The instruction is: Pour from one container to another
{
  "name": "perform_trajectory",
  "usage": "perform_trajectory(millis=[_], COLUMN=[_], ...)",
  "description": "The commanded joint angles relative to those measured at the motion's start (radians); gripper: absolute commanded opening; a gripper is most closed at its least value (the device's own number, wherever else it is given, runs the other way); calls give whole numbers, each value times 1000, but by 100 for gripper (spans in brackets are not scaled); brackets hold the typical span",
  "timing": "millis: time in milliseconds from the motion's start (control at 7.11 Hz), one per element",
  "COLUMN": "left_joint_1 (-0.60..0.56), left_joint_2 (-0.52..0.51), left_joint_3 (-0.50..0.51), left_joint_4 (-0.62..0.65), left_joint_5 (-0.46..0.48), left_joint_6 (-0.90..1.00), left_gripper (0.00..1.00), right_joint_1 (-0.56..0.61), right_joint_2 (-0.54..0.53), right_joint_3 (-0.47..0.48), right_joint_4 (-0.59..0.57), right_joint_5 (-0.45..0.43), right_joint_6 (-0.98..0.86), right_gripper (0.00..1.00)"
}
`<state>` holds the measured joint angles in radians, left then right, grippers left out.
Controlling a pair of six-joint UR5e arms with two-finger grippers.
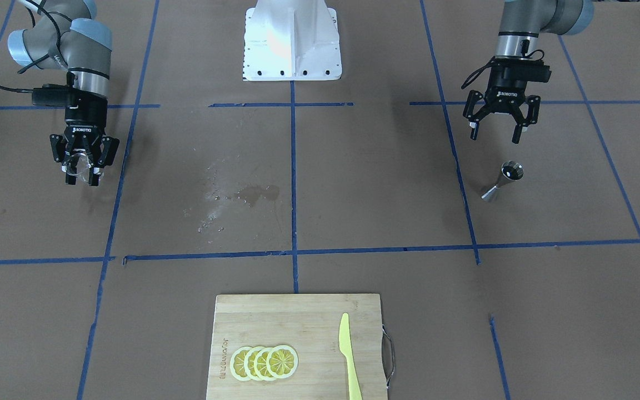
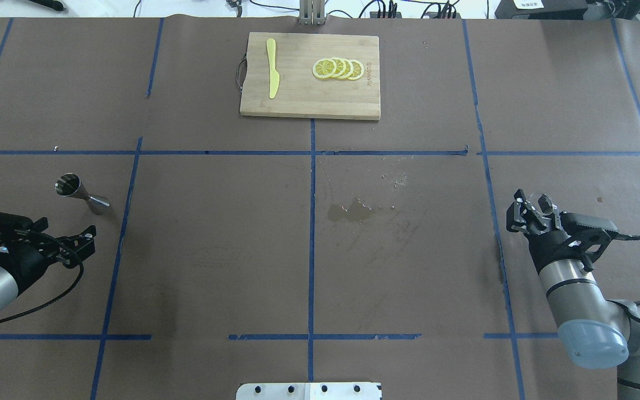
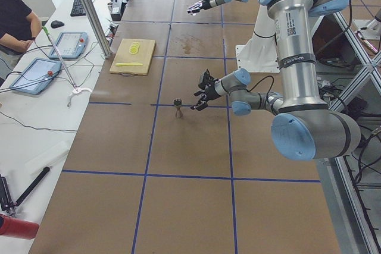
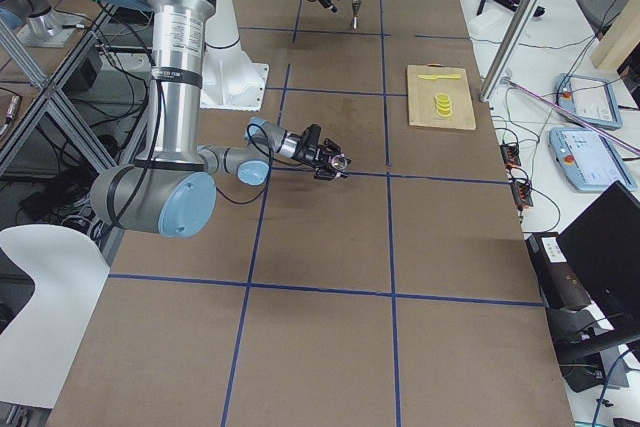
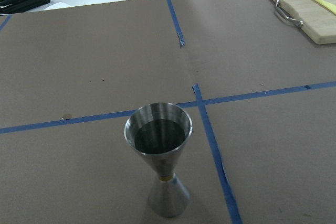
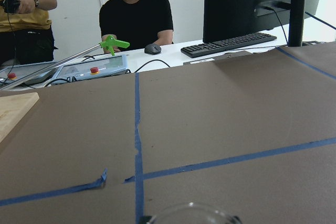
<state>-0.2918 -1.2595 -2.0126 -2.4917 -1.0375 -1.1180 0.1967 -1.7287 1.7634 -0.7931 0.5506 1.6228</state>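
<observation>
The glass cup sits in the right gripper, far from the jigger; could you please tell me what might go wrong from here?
1. The glass cup, clamped in the right gripper, is across the table from the steel jigger; a long carry might slop anything in it, and a wet patch marks the table.
2. The jigger stands on a narrow base with the open left gripper close by; a nudge could topple it.

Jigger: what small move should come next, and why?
Probably the left gripper, open and just short of the upright jigger, should ease back away from it. The right gripper already holds the glass cup far across the table, and the jigger stands on its own.
</observation>
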Motion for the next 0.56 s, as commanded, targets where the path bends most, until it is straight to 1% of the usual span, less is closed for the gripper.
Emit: perform_trajectory(millis=[0, 141, 281, 422], left_joint_1=[-4, -4, -4, -4], left_joint_2=[12, 12, 12, 12], left_joint_3=[-41, -43, -43, -44], left_joint_4=[1, 1, 1, 1], left_joint_5=[-36, -36, -36, -36], left_joint_6=[23, 23, 23, 23], left_gripper=[100, 100, 100, 100], right_joint_1=[-48, -49, -54, -59], right_joint_2=[1, 1, 3, 5], right_joint_3=[-28, -31, -38, -60], right_joint_4=[0, 2, 2, 2], right_joint_5=[-57, -60, -64, -83], right_joint_6=[23, 23, 23, 23], right_gripper=[0, 0, 2, 14])
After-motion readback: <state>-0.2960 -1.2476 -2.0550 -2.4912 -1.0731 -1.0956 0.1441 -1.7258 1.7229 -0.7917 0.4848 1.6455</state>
